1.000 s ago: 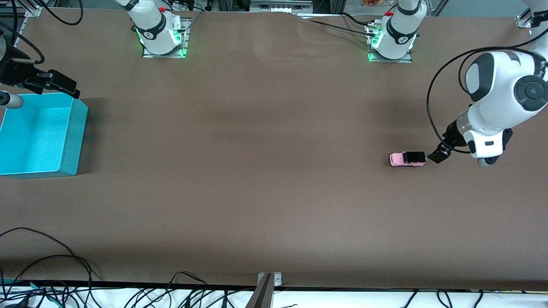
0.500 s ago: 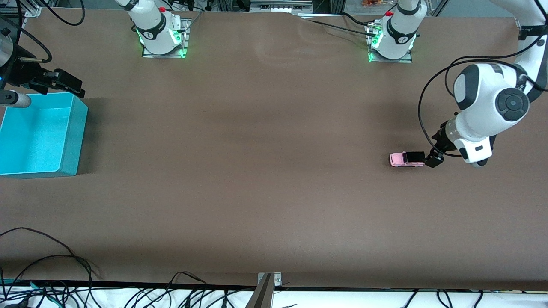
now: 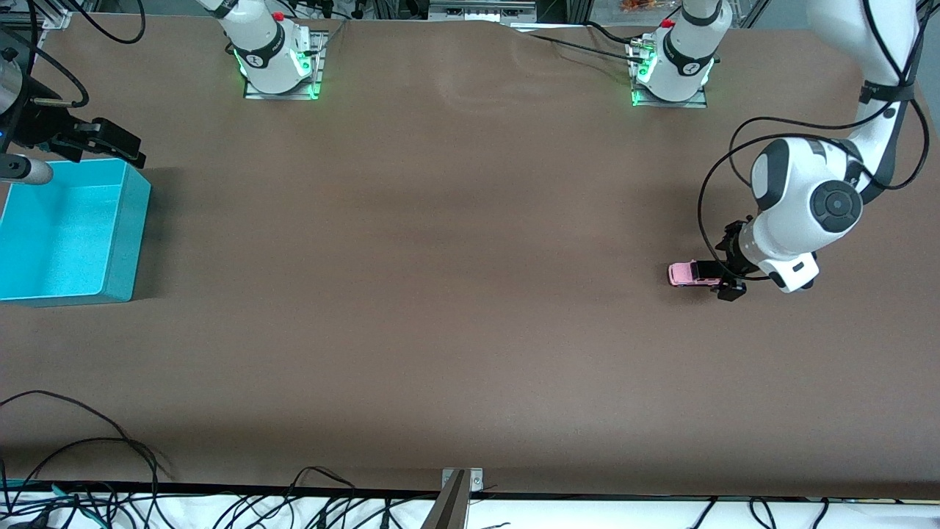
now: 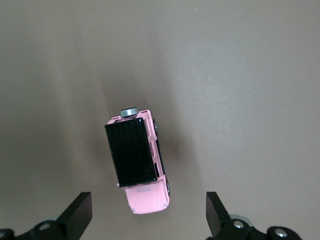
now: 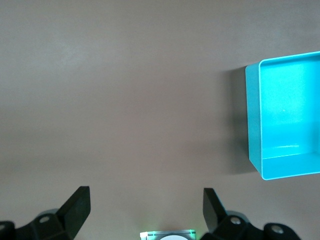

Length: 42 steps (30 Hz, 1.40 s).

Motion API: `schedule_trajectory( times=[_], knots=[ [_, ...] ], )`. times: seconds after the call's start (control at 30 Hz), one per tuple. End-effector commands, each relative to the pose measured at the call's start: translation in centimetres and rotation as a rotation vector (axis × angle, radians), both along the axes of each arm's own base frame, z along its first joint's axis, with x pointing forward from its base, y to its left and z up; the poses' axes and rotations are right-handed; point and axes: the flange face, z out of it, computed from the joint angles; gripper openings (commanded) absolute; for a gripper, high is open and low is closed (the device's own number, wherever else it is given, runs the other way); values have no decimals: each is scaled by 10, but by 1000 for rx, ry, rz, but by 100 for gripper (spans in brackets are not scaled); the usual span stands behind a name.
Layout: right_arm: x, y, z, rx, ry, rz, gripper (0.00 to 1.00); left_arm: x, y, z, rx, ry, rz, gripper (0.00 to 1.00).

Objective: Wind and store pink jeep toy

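Pink jeep toy (image 3: 691,273) on brown table (image 3: 440,257), left gripper (image 3: 725,275) spread wide over its black rear, right gripper (image 5: 145,212) parted, waiting above turquoise bin (image 3: 117,242), jeep at bin's 3 o'clock

A turquoise bin (image 3: 70,231) stood open on the brown worktop (image 3: 440,294) at the right arm's end, and loose black cables (image 3: 81,470) trailed along the worktop's nearest edge.

Chunky white arm shells (image 3: 808,206) with dark round joint caps, black cables looped alongside, black fingers (image 4: 77,215), green glow and red buttons seen at bases (image 3: 279,66)
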Motion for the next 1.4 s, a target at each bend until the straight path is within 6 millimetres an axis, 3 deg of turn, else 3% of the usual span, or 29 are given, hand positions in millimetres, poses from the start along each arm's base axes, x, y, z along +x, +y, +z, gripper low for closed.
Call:
schedule_trajectory(
  times=[0.0,0.47,0.7,1.1,1.37],
  knots=[
    [-3,1,9,17,-6,0,100,1,-1,-14,16,6,67,100],
    [-3,1,9,17,-4,1,100,-5,4,-43,34,53,156,99],
    [-3,0,9,16,-4,0,100,-8,7,-55,36,52,184,93],
    [-3,1,9,16,-4,1,100,-11,14,-71,35,42,221,67],
    [-3,0,9,18,-3,1,100,-11,15,-69,42,38,215,30]
  ],
)
